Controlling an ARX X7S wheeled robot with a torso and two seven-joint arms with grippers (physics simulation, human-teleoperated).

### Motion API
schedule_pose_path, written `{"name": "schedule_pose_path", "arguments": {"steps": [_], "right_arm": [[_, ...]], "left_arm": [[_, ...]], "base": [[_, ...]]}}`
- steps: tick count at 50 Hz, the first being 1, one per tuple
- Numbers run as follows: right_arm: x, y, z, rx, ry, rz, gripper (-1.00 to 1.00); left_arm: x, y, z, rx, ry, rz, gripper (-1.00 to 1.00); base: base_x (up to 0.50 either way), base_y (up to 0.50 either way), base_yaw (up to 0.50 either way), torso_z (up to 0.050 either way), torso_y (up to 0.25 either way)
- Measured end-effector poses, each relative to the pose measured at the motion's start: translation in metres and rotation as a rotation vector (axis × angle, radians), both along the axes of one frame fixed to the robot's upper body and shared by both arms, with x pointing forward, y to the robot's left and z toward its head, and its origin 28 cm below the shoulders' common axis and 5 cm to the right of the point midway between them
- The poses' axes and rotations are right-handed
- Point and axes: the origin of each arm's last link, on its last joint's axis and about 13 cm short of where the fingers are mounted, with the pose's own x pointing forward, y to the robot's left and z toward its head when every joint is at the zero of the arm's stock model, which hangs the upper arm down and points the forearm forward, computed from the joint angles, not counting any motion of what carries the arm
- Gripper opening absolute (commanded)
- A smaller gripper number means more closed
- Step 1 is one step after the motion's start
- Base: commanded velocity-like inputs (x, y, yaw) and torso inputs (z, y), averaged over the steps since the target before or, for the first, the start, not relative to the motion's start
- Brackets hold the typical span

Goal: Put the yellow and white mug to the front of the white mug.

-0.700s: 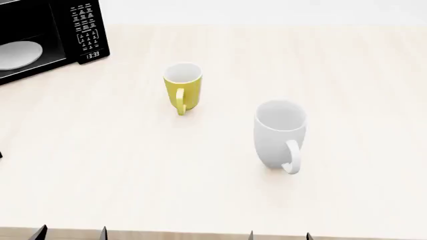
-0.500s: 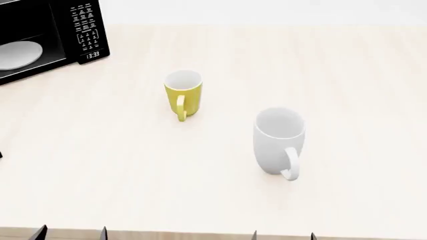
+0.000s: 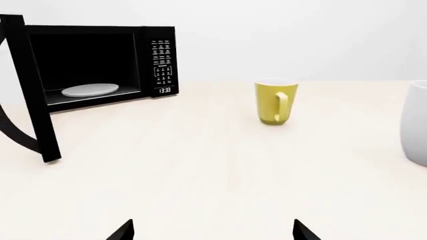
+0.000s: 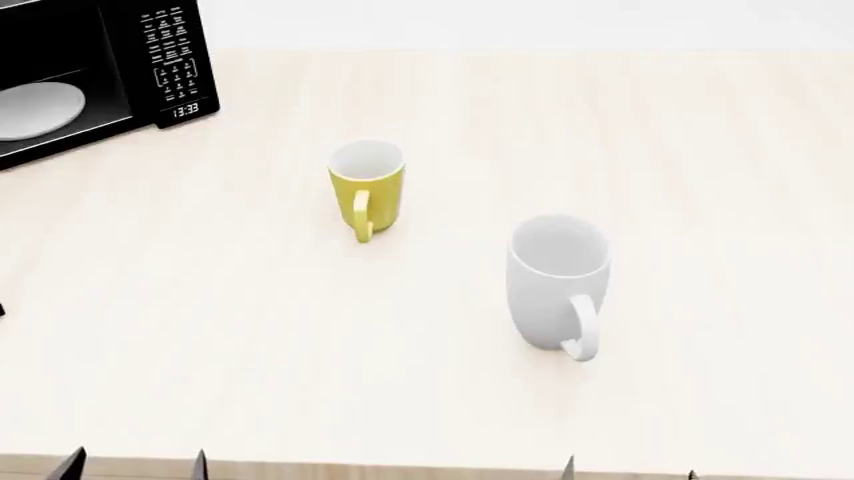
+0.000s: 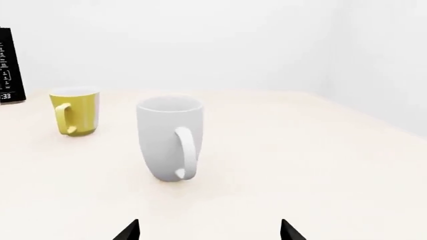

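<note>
Two mugs stand upright on a pale wooden surface [image 4: 694, 150], well apart from each other and from both hands. The left hand [image 3: 212, 231] shows only its two dark fingertips [image 3: 123, 231] at the picture's edge, spread wide with nothing between them; the right hand [image 5: 210, 231] is likewise wide and empty, its fingertips [image 5: 128, 231] just above the surface.

The yellow and white mug [image 4: 366, 190] lies ahead of the left hand and off to that hand's right, handle turned toward the robot — only its yellow side and white rim show from here. The white mug [image 4: 558, 282] stands ahead of the right hand, slightly to that hand's left, handle also facing the robot; it is nearer the hands than the yellow and white mug. In the left wrist view only the edge of the white mug [image 3: 417, 122] appears.

A black microwave [image 3: 93, 65] sits farther off, to the left of the left hand — door [image 3: 30, 95] swung open, a white plate [image 3: 90, 90] inside, clock reading 13:33.
</note>
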Motion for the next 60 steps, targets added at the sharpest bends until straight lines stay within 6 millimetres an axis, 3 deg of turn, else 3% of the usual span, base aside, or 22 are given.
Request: {"name": "schedule_pose_path", "arguments": {"steps": [11, 23, 52, 60], "right_arm": [[-0.008, -0.024, 0.005, 0.029, -0.012, -0.108, 1.00], [-0.015, -0.040, 0.008, 0.099, -0.045, -0.140, 1.00], [-0.019, -0.046, 0.012, 0.137, -0.090, -0.104, 1.00], [-0.018, -0.045, 0.010, 0.123, -0.057, -0.139, 1.00]], "left_arm": [[0.002, 0.003, 0.000, 0.000, 0.002, 0.014, 1.00], [0.004, 0.005, 0.000, -0.002, 0.004, 0.026, 1.00], [0.005, 0.006, -0.001, -0.025, 0.007, 0.016, 1.00], [0.006, 0.007, -0.001, -0.026, 0.007, 0.019, 1.00]], "base": [[0.03, -0.01, 0.00, 0.000, 0.000], [0.42, -0.25, 0.00, 0.000, 0.000], [0.48, -0.14, 0.00, 0.000, 0.000], [0.00, 0.00, 0.00, 0.000, 0.000]]}}
